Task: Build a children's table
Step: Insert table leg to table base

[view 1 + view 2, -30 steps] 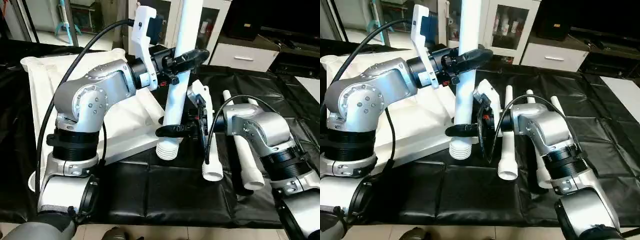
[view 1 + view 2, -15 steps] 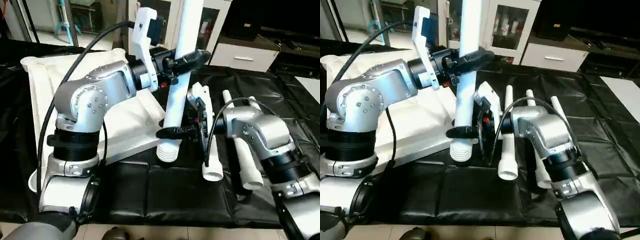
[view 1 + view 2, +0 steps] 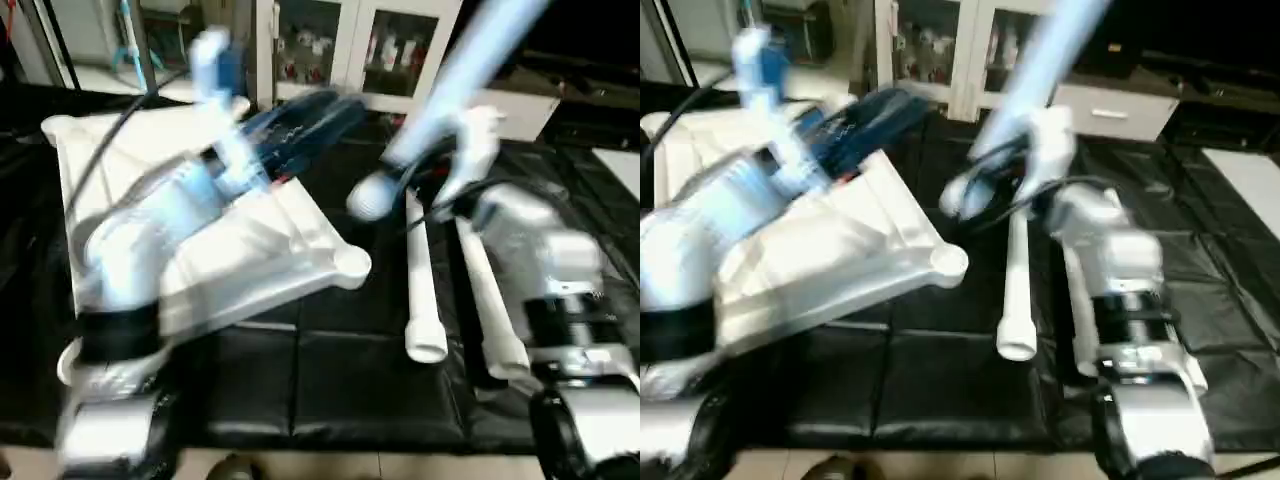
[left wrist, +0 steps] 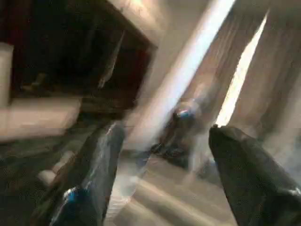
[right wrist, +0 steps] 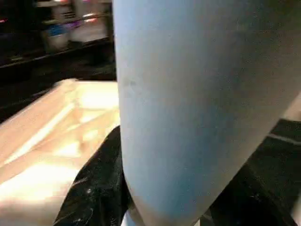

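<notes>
Right fingers (image 3: 985,185) clamp a leg (image 3: 455,75) near its fat end, tilted above the top (image 3: 250,240). Left fingers (image 4: 101,169) wide, empty. I judge the leg light, stiff, slick; grip low.

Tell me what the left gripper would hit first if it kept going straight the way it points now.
Most likely the raised table leg: seen from the left wrist, it crosses between the left gripper's spread fingers, held by the right gripper. Blur leaves the depth uncertain.
</notes>
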You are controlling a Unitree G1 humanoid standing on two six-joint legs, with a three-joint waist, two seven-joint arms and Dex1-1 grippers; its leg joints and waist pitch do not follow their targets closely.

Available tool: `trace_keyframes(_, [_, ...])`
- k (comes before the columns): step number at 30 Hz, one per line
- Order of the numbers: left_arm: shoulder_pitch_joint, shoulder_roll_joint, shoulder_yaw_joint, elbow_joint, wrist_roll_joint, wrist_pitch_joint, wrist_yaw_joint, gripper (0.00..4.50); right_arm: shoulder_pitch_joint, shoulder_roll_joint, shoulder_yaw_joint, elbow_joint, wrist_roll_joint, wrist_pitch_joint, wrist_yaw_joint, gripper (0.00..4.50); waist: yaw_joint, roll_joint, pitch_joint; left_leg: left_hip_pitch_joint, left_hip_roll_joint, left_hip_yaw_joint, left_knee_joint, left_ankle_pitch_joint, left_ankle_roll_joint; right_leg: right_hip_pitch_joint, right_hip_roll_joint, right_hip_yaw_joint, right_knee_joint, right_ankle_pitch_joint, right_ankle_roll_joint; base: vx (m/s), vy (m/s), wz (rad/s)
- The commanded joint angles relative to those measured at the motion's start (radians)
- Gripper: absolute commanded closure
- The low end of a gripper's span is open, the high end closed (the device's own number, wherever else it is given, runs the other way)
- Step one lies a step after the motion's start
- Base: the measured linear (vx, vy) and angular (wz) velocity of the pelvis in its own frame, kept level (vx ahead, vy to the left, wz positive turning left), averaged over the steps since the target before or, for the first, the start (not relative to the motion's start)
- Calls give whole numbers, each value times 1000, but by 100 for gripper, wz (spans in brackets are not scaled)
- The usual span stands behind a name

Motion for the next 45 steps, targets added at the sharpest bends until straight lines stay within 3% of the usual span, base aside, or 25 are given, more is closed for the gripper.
trace_keyframes(1, [55, 109, -259, 56, 266, -129, -25, 117, 59, -26, -2, -77, -26, -1, 18, 266, -1, 34, -80, 50, 59, -36, -85, -296, -100, 29, -45, 33, -72, -239, -104, 0, 0, 0])
trace_keyframes(5, [86, 164, -435, 196, 498, -317, 8, 117, 161, -48, 13, -222, -4, 50, 57, 266, -3, 38, -85, 43, 59, -44, -90, -271, -96, 36, -51, 39, -65, -227, -67, 0, 0, 0])
trace_keyframes(6, [91, 149, -433, 222, 510, -334, 19, 117, 200, -57, 20, -275, 5, 66, 60, 266, -3, 68, -89, 45, 61, -45, -87, -250, -108, 33, -53, 37, -56, -179, -113, 0, 0, 0])
trace_keyframes(7, [98, 126, -416, 239, 494, -320, 34, 117, 249, -68, 24, -344, 13, 92, 58, 266, -7, 73, -84, 47, 61, -39, -88, -258, -113, 30, -47, 37, -62, -162, -125, 0, 0, 0])
trace_keyframes(10, [113, 110, -406, 268, 494, -325, 43, 117, 317, -75, 13, -434, 34, 129, 26, 266, -11, 56, -78, 39, 57, -37, -86, -306, -78, 37, -55, 38, -67, -216, -169, 0, 0, 0])
trace_keyframes(17, [139, 127, -459, 348, 536, -391, -7, 117, 419, -77, -17, -556, 32, 184, -44, 266, -32, 67, -69, 43, 54, -46, -90, -405, -78, 22, -54, 36, -100, -475, -101, 0, 0, 0])
trace_keyframes(18, [143, 128, -455, 356, 542, -405, -10, 117, 421, -74, -16, -564, 22, 185, -51, 266, -31, 87, -72, 50, 55, -49, -88, -421, -88, 18, -58, 37, -98, -494, -93, 0, 0, 0])
trace_keyframes(21, [158, 117, -423, 340, 536, -400, 13, 117, 430, -75, -14, -593, 4, 196, -85, 266, -40, 78, -71, 45, 55, -51, -90, -436, -89, 20, -56, 34, -101, -487, -94, 0, 0, 0])
trace_keyframes(25, [240, 27, -245, 181, 472, -383, 226, 117, 457, -67, 15, -672, -106, 141, -218, 266, -48, 106, -70, 52, 57, -51, -85, -452, -95, 13, -56, 35, -98, -467, -127, 0, 0, 0])
trace_keyframes(29, [361, -45, -209, -8, 529, -359, 404, 117, 499, -46, 37, -707, -140, 109, -254, 266, -59, 100, -67, 47, 55, -51, -85, -457, -68, 17, -48, 31, -107, -487, -104, 0, 0, 0])
trace_keyframes(30, [390, -59, -212, -58, 560, -345, 443, 117, 505, -32, 32, -715, -132, 120, -266, 266, -68, 105, -66, 47, 66, -63, -94, -471, -87, 20, -24, 19, -107, -464, -86, 0, 0, 0])
trace_keyframes(31, [408, -83, -212, -91, 570, -326, 469, 117, 509, -20, 40, -713, -126, 101, -258, 266, -65, 101, -57, -7, 59, -118, -127, -539, -68, 58, -28, -31, -70, -415, -98, 0, 0, 0])
trace_keyframes(32, [422, -106, -213, -116, 587, -313, 499, 117, 515, -14, 53, -712, -130, 82, -254, 266, -72, 136, -64, -3, 76, -140, -149, -599, -68, 65, -14, -37, -61, -370, -99, 0, -40, 35])
trace_keyframes(33, [421, -125, -210, -128, 595, -292, 522, 117, 512, -14, 62, -709, -136, 73, -250, 266, -90, 144, -68, 22, 126, -220, -176, -704, -78, 55, -6, -47, -15, -240, -122, 0, -40, 35])
trace_keyframes(34, [417, -143, -210, -140, 603, -269, 541, 117, 504, -9, 61, -709, -128, 76, -251, 266, -111, 125, -65, 28, 154, -283, -199, -721, -40, 51, 10, -44, 40, -211, -132, -11, -79, 55])
trace_keyframes(36, [413, -150, -214, -152, 616, -248, 553, 117, 494, 1, 52, -710, -116, 88, -260, 266, -96, 131, -55, 26, 120, -303, -202, -708, 4, 27, 17, -18, 81, -237, -166, -7, -160, 63])
trace_keyframes(37, [416, -154, -214, -165, 620, -236, 572, 117, 487, 8, 49, -701, -116, 87, -267, 266, -102, 114, -57, 10, 93, -305, -197, -694, 16, 40, 14, -6, 76, -240, -201, -6, -237, 71])
trace_keyframes(38, [423, -156, -216, -182, 620, -225, 591, 117, 484, 13, 49, -695, -119, 82, -273, 266, -94, 102, -59, -20, 25, -301, -179, -644, 14, 65, -1, 0, 20, -331, -299, -26, -282, 66])
trace_keyframes(39, [423, -156, -216, -182, 620, -225, 591, 117, 484, 13, 49, -695, -119, 82, -273, 266, -81, 63, -55, -22, -61, -229, -8, -534, -26, 42, -67, -11, -110, -590, -443, -26, -282, 66])
trace_keyframes(40, [423, -156, -216, -182, 620, -225, 591, 117, 484, 13, 49, -695, -119, 82, -273, 266, -81, 63, -55, -22, -61, -229, -8, -534, -26, 42, -67, -11, -110, -590, -443, -94, -296, 61])
trace_keyframes(41, [434, -161, -183, -179, 616, -240, 629, 117, 460, 31, 50, -638, -133, 72, -293, 266, -48, 46, -63, -64, -59, -73, 260, -231, 66, 83, -130, -46, -149, -749, -421, -53, -270, 43])
trace_keyframes(42, [438, -165, -178, -178, 625, -230, 641, 117, 456, 34, 49, -625, -140, 73, -301, 266, -61, 57, -35, -21, -60, -56, 228, -254, 72, 34, -98, 5, -162, -753, -266, -53, -270, 43])
trace_keyframes(43, [439, -168, -175, -177, 629, -224, 647, 117, 454, 36, 48, -619, -143, 74, -306, 266, -54, 35, -34, -15, -63, -46, 203, -305, 81, 68, -104, 15, -155, -774, -189, 9, -237, 22])
trace_keyframes(44, [446, -179, -165, -172, 623, -232, 651, 117, 459, 37, 52, -618, -140, 80, -298, 266, -34, 46, -53, 10, -48, -57, 98, -265, 116, 115, -95, 23, -155, -684, -58, -37, -193, 23])
trace_keyframes(45, [449, -184, -162, -170, 621, -235, 652, 117, 461, 37, 54, -618, -138, 82, -295, 266, -11, 64, -79, 59, 11, -84, 10, -166, 143, 112, -71, 12, -143, -489, 67, -37, -193, 23])
